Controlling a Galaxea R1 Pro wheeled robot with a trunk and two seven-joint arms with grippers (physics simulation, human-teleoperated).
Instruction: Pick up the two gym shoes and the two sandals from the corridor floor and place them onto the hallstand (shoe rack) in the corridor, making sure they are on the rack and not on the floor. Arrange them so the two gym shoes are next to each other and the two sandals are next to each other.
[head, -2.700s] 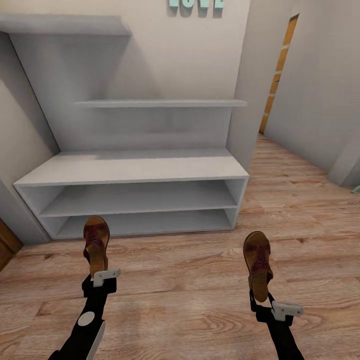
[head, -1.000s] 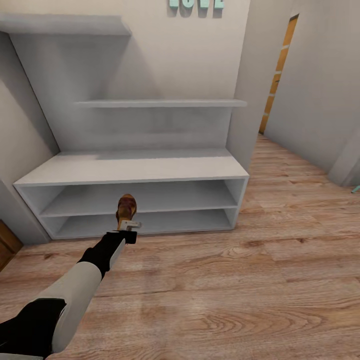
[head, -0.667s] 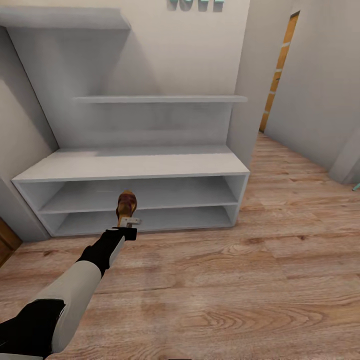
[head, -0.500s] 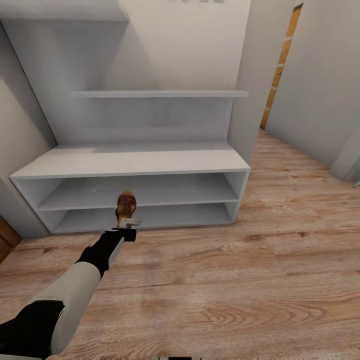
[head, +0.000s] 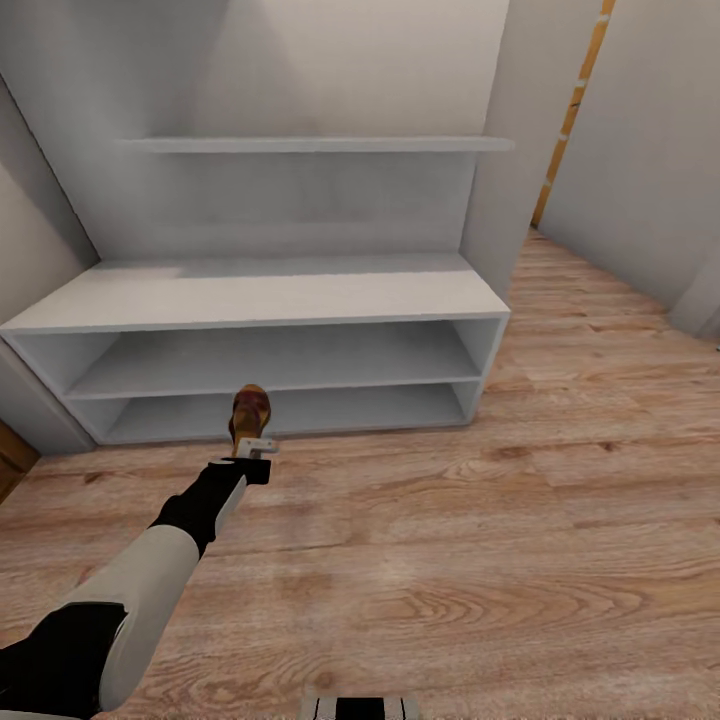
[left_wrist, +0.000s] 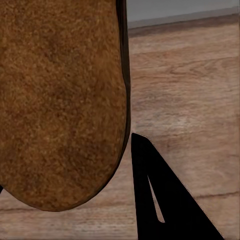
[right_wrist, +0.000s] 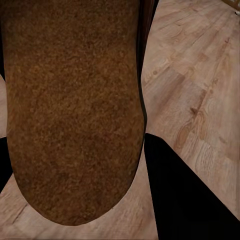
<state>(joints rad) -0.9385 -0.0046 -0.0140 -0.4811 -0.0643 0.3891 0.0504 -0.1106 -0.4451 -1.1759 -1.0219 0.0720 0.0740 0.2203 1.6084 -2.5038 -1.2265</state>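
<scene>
A: Where's the shoe w/ the left arm?

B: A brown leather sandal with a tan footbed (head: 251, 410) sits in the left gripper (head: 256, 445), heel end clamped, toe pointing at the pale grey-white hallstand with two open shoe tiers (head: 250, 308). It's off the light brown wood-plank corridor floor (head: 480, 540), just in front of the lower tier's opening, not yet on the rack.

A: Why held that way?

B: Prob. so it can slide toe-first into a tier w/o tipping. The arm is stretched far fwd, low to the floor.

A: Grip ok?

B: In the left wrist view the tan sole (left_wrist: 60, 100) sits close against a dark finger (left_wrist: 165, 200), closed on the heel.

A: And the right side?

B: The right wrist view shows a second brown sandal's sole (right_wrist: 75, 110) between dark fingers (right_wrist: 190, 195), so the right gripper is clamped on it too. Likely waiting to go beside the first; both tiers and the bench top look bare.
</scene>
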